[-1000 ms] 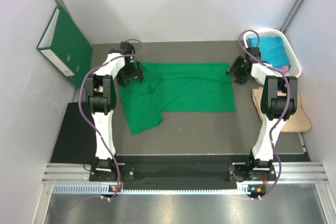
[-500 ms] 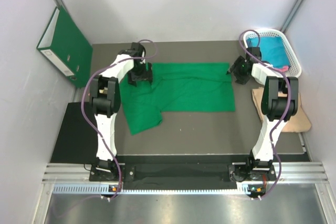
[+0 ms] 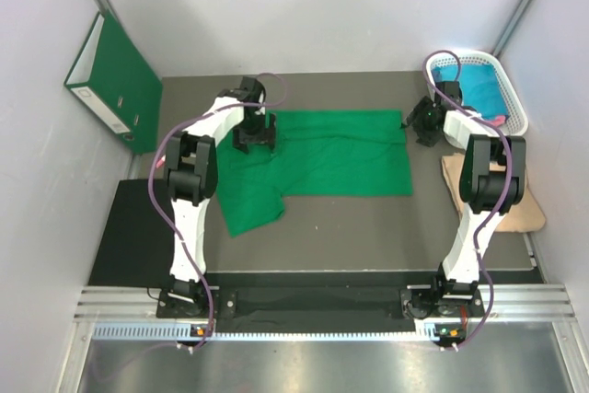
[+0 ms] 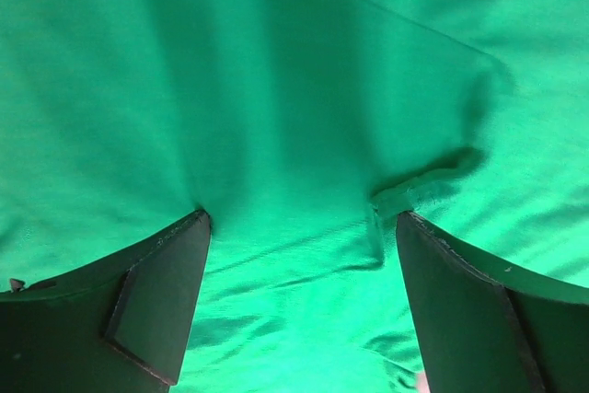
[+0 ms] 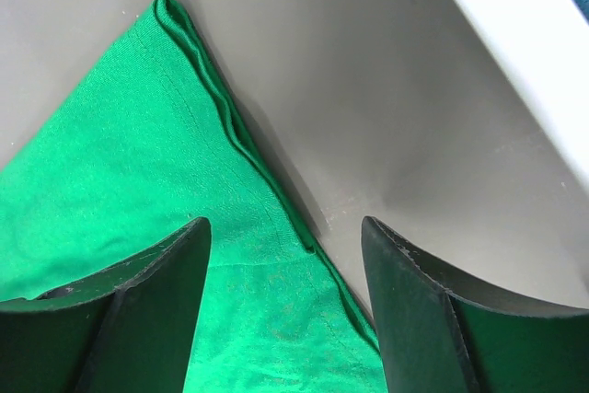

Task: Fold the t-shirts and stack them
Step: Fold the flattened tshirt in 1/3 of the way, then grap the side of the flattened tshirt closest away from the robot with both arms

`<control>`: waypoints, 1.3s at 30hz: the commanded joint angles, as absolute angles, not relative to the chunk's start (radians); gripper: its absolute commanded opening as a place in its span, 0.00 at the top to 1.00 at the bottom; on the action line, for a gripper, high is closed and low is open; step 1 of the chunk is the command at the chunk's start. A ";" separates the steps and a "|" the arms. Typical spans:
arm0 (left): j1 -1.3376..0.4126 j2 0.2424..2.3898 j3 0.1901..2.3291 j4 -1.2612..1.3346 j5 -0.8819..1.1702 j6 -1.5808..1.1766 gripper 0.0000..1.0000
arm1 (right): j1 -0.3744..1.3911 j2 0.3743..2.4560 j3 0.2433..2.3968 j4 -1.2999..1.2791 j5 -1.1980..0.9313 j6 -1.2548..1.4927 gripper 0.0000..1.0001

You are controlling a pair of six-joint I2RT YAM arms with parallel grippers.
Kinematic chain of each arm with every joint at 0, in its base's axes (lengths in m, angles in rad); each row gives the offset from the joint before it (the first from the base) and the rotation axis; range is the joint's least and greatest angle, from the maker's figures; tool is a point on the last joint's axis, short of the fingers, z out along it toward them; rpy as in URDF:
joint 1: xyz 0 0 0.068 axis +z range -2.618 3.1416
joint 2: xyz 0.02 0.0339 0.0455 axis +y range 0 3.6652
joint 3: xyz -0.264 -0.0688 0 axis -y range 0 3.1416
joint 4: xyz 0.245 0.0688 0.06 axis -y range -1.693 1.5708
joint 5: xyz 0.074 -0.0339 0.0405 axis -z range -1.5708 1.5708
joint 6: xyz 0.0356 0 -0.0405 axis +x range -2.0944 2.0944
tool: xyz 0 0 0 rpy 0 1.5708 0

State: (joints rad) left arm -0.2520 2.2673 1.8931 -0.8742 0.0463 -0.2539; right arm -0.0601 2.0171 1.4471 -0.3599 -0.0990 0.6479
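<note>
The left gripper [image 4: 294, 227], spread, hung above the left end of the shirt [image 3: 322, 158]. The right gripper [image 5: 285, 236], also spread, straddled its right edge. Pinching one layer only would probably skew the fold.

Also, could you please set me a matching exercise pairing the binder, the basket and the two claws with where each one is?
1. binder
2. basket
3. left claw
4. right claw

a. open at the far right corner of the green shirt
b. leaning at the far left
c. far right, holding teal cloth
d. open over the left part of the green shirt

Pairs: 1-b, 2-c, 3-d, 4-a.
</note>
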 commanded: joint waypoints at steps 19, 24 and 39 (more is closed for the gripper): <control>-0.364 2.099 1.865 -0.897 -0.087 -0.233 0.04 | -0.080 1.911 1.454 -0.394 -0.083 0.606 0.32; -0.345 2.034 1.830 -0.968 -0.172 -0.250 0.02 | -0.080 1.826 1.367 -0.437 -0.081 0.603 0.32; -0.316 1.746 1.352 -0.994 0.035 -0.268 0.12 | -0.078 1.586 1.020 -0.623 -0.100 0.591 0.39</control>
State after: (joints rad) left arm -0.3099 1.8431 1.4364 -0.9810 -0.0559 -0.2497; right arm -0.0677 1.6703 1.0641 -0.5560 -0.0956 0.6022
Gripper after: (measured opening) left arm 0.880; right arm 0.619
